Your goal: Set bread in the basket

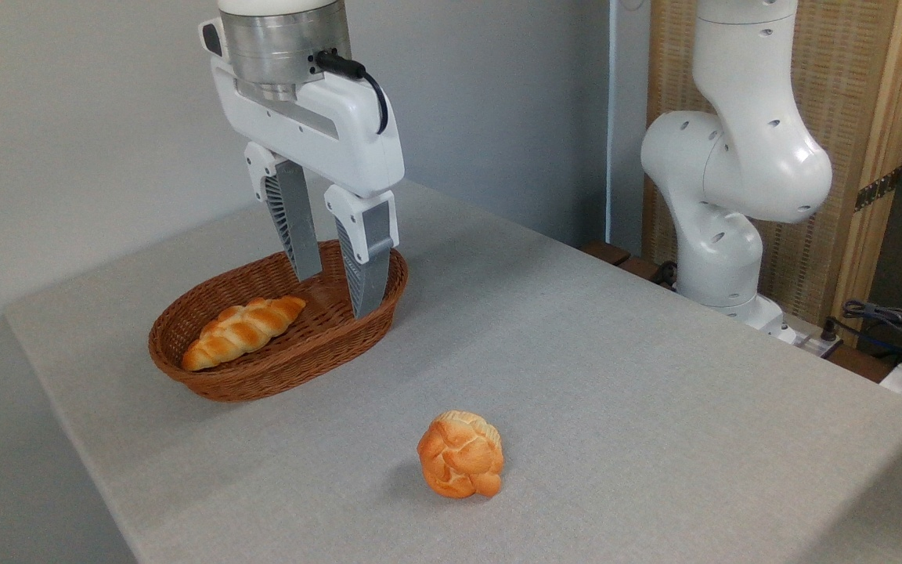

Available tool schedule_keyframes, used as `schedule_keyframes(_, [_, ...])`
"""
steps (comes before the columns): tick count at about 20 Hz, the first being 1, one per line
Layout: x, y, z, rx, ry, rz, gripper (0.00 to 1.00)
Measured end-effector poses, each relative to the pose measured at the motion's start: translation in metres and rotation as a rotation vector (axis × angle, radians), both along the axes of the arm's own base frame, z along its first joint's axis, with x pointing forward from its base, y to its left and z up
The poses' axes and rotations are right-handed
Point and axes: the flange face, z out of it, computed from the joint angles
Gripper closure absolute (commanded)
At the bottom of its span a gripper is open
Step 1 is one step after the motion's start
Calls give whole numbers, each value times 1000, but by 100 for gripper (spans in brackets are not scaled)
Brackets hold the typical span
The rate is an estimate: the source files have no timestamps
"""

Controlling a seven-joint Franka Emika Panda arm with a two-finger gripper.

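The bread [461,454], a round knotted golden-orange bun, lies on the grey table near the front, well apart from everything else. The oval brown wicker basket [208,379] sits at the left of the table. My gripper [335,295] hangs above the basket's right half, fingers pointing down and open, with nothing between them. The bun is far to the lower right of the gripper.
A long braided loaf [243,330] lies inside the basket's left half. The arm's white base [725,235] stands at the table's back right, with cables [889,321] beside it. The table's left edge runs close to the basket.
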Motion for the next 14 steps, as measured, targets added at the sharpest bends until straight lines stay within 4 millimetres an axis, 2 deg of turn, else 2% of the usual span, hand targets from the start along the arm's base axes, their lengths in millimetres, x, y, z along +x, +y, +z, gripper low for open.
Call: schedule_keyframes(14, [0, 8, 1, 0, -1, 15, 0])
